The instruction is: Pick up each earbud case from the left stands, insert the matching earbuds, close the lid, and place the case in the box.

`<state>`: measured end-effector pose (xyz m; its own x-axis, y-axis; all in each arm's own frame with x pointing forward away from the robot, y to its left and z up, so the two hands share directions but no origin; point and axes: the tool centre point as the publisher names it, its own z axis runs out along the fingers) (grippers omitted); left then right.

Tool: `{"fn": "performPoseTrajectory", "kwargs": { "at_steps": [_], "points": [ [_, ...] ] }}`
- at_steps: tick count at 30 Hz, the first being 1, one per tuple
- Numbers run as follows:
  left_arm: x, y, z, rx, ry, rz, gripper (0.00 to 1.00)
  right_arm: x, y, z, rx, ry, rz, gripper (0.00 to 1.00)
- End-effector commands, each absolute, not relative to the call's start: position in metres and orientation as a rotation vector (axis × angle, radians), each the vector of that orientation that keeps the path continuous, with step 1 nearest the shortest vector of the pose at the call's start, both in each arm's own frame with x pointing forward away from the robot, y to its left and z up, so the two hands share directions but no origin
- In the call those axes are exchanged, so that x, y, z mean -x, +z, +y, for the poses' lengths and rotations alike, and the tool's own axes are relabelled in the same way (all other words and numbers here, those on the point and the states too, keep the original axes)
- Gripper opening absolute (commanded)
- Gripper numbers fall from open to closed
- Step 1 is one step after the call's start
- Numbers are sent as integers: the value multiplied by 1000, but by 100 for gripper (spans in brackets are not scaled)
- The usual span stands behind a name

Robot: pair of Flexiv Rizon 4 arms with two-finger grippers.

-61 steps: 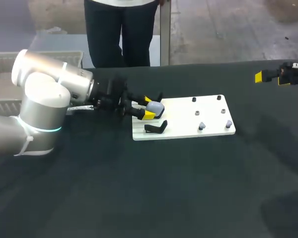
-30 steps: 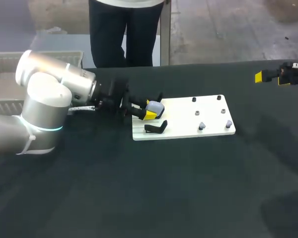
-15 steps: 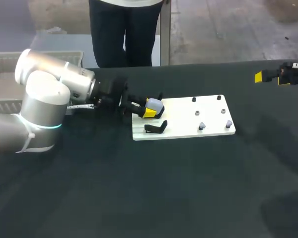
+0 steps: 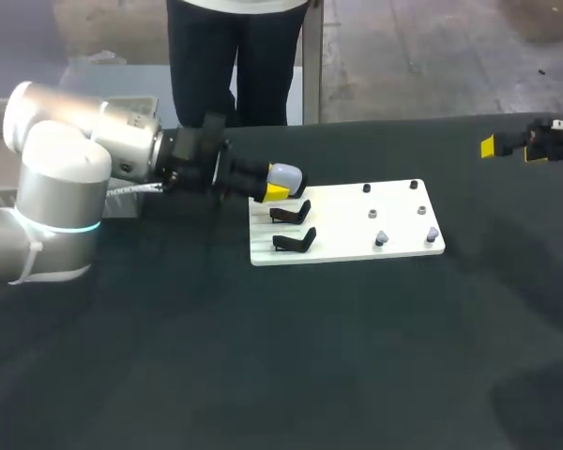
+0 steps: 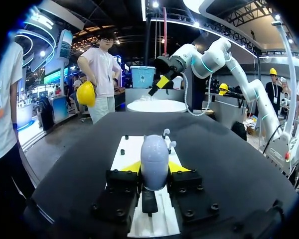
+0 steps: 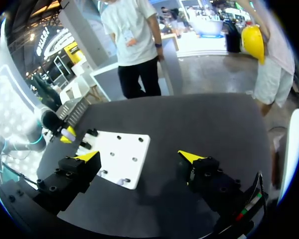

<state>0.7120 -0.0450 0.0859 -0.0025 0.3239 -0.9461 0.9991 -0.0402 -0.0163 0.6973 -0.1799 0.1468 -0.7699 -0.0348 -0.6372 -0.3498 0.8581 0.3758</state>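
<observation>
My left gripper [image 4: 276, 187] is shut on a pale lilac earbud case [image 4: 287, 175] and holds it in the air above the far left corner of the white board [image 4: 347, 228]. In the left wrist view the case [image 5: 154, 160] stands upright between the yellow fingertips [image 5: 132, 167], lid closed. Two black stands [image 4: 292, 214] [image 4: 295, 242] on the board's left side are bare. Two small earbuds [image 4: 381, 239] [image 4: 432, 233] sit on pegs near the board's front right. My right gripper [image 6: 139, 157] is open and empty, far off at the table's right side [image 4: 507, 143].
Several small pegs [image 4: 372, 214] dot the right half of the board. A grey crate [image 4: 131, 100] stands at the table's far left behind my left arm. A person stands beyond the table's far edge, touching nothing. Dark tabletop [image 4: 291, 356] spreads in front of the board.
My left gripper has lifted the case off the farther stand and drawn it almost straight up. That stand now shows bare. The right arm has not moved.
</observation>
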Motion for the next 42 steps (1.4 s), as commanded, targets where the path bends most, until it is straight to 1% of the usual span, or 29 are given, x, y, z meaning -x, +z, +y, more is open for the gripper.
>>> {"fn": "performPoseTrajectory", "kwargs": {
  "at_steps": [1, 8, 18, 33, 42],
  "points": [
    [-704, 95, -52, -1392, -1026, 1426, 0, -700, 148, -156, 274, 569, 2416, 100],
    [-700, 104, -69, -1298, -994, 1373, 0, -688, 147, -121, 323, 586, 2416, 100],
    [-707, 114, -106, -1353, -976, 1346, 0, -680, 139, -65, 512, 664, 2410, 100],
    [-701, 121, -131, -1387, -993, 1292, 0, -689, 131, -20, 639, 770, 2400, 100],
    [-695, 120, -134, -1400, -1010, 1281, 0, -695, 136, -9, 658, 777, 2381, 100]
  ]
}}
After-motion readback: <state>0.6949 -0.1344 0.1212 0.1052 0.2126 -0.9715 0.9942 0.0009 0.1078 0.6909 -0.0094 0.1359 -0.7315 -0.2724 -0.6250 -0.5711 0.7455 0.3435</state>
